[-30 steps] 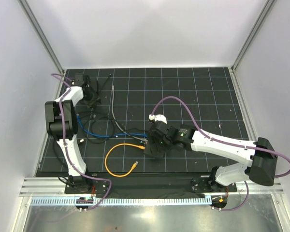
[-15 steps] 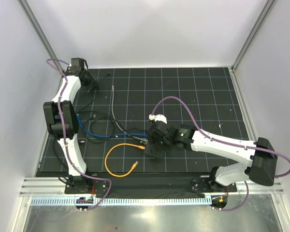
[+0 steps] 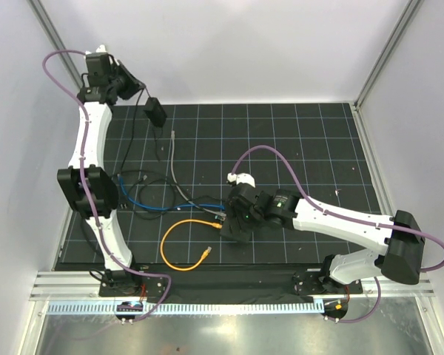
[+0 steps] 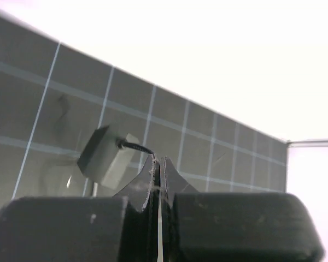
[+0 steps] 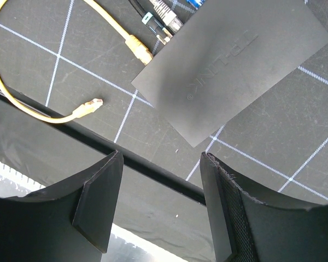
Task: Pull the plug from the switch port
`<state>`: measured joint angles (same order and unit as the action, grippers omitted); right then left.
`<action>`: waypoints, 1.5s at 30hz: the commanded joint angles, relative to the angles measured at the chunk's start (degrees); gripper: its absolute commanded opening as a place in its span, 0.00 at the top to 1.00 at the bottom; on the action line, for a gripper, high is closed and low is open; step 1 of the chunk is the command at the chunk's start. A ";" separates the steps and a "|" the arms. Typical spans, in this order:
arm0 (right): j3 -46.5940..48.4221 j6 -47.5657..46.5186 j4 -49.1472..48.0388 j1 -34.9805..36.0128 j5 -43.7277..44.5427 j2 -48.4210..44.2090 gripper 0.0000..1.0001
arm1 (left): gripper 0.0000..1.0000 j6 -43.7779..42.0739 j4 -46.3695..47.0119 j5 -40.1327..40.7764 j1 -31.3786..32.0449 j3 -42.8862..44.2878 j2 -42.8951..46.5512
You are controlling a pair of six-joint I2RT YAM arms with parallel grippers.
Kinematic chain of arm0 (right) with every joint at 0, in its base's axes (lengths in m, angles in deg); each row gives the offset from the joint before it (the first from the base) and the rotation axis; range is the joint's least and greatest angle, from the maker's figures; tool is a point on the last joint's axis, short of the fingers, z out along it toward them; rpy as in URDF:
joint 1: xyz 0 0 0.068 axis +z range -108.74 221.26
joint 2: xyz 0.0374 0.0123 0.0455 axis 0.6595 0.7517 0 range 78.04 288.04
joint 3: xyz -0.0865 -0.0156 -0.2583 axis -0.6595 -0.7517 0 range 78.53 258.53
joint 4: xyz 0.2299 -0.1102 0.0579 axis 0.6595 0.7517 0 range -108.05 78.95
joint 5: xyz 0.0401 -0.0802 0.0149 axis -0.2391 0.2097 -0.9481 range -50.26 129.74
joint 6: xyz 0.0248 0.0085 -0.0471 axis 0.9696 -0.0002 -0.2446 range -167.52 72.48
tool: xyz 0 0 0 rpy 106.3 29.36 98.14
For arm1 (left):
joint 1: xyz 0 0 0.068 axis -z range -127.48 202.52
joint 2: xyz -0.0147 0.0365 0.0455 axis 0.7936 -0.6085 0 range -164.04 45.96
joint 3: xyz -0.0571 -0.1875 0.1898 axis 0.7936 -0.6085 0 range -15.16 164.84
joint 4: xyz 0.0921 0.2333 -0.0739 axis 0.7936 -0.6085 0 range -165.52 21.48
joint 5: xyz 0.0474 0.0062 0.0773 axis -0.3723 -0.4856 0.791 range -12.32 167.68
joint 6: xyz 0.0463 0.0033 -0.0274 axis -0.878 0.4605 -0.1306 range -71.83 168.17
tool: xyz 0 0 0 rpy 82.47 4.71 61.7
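The flat black switch box (image 5: 235, 65) lies on the grid mat, mostly under my right gripper (image 3: 237, 220) in the top view. A yellow plug (image 5: 138, 48), a dark silver-tipped plug (image 5: 164, 22) and a blue one sit along its left long edge; the ports themselves are hidden. My right gripper (image 5: 161, 158) hovers open just off the box's near corner, holding nothing. My left gripper (image 3: 135, 87) is raised high at the back left. It is shut (image 4: 158, 161) on a thin black cord, from which a small black power adapter (image 3: 155, 111) (image 4: 101, 155) dangles.
The yellow cable (image 3: 166, 248) loops to a loose plug (image 3: 206, 254) near the front edge. Blue (image 3: 144, 203), black and grey (image 3: 175, 166) cables run across the left half of the mat. White walls stand close on three sides.
My left gripper closed on the adapter's cord at the back left of the mat and rose high, lifting the adapter off the mat. The right arm has stayed where it was.
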<state>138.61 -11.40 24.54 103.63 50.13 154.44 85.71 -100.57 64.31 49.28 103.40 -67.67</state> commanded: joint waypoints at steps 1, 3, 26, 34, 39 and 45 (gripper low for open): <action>2.24 0.00 1.53 -0.23 1.38 -0.11 0.34 | 1.00 1.04 9.90 -3.50 -1.58 6.23 -1.07; 2.33 -0.08 1.71 -0.32 1.73 0.06 0.34 | 1.00 1.48 10.95 -4.21 -2.11 7.73 -3.26; 3.73 -0.35 1.97 -1.20 1.99 2.35 0.34 | 0.77 0.79 5.08 1.05 -0.45 -1.65 2.07; 4.09 -1.66 2.33 -1.55 4.11 3.40 0.35 | 0.53 1.12 1.38 8.62 8.77 -30.61 25.88; 3.47 -2.10 -0.30 -1.81 2.35 5.07 0.34 | 0.50 6.48 2.60 6.18 12.29 -48.05 45.19; 2.77 -1.93 -3.91 -1.90 0.07 7.45 0.34 | 0.58 21.91 6.89 0.64 16.86 -71.21 63.48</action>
<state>140.51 -12.56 24.52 101.88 51.25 161.39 96.35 -96.79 68.79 64.03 43.14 -9.99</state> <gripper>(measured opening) 0.656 0.444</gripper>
